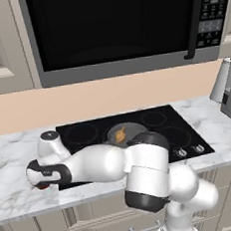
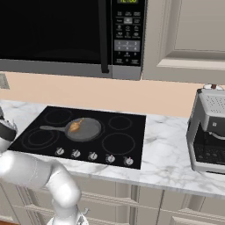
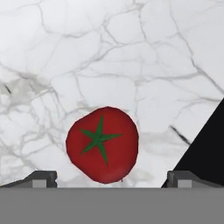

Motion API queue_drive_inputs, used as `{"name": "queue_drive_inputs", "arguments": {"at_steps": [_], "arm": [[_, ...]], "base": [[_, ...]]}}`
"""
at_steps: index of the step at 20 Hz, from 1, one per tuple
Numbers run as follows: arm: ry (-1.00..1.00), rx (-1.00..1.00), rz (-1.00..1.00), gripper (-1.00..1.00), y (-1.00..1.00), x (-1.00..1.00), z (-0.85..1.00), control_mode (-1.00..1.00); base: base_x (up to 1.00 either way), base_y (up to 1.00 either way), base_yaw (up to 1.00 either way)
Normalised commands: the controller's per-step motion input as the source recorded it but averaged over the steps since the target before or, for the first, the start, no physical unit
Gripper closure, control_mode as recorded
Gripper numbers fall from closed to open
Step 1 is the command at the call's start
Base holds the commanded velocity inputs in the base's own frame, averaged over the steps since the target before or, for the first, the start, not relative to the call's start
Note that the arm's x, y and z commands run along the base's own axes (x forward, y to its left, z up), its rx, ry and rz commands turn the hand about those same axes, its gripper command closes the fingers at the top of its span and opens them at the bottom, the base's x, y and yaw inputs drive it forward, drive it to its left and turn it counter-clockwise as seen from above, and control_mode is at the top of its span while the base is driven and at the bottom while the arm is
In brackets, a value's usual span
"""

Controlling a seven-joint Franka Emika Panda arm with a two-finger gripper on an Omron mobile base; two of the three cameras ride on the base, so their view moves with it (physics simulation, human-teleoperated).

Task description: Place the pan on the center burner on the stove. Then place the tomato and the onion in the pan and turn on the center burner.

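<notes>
The dark grey pan [image 1: 129, 131] [image 2: 88, 129] sits on the middle of the black stove [image 1: 158, 121] [image 2: 127, 147], covering the center burner, with its handle pointing left in the right base view. The golden-brown onion [image 1: 121, 135] [image 2: 75, 126] lies in the pan. The red tomato [image 3: 102, 144] rests on the marble counter left of the stove, and a sliver of it [image 1: 43, 186] peeks out under the hand. My gripper [image 3: 112, 180] hangs open straight over the tomato. One fingertip [image 3: 41, 178] stands on each side of the tomato, not touching it.
A black microwave [image 1: 114, 27] hangs above the stove. Silver knobs [image 2: 92, 155] line the cooktop's front edge. A coffee machine [image 2: 210, 132] stands on the counter at the right. The stove's corner [image 3: 205, 148] lies close beside the tomato. The arm stretches across the stove's front left.
</notes>
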Motion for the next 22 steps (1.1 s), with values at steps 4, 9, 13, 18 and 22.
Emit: {"name": "queue_drive_inputs", "arguments": {"at_steps": [4, 9, 13, 18, 22], "arm": [[0.0, -0.03, 0.0, -1.0, 0.09, 0.18, -0.2, -1.0], [0.0, -0.03, 0.0, -1.0, 0.22, 0.09, -0.16, -1.0], [0.01, -0.03, 0.0, -1.0, 0.2, 0.14, -0.16, -1.0], [0.04, -0.06, 0.0, -1.0, 0.09, 0.01, -0.38, -1.0], [0.04, -0.08, 0.0, -1.0, 0.01, 0.0, -0.46, -1.0]], "base": [[0.0, 0.0, 0.0], [0.0, 0.0, 0.0], [0.0, 0.0, 0.0], [0.0, 0.0, 0.0], [0.0, 0.0, 0.0]]}}
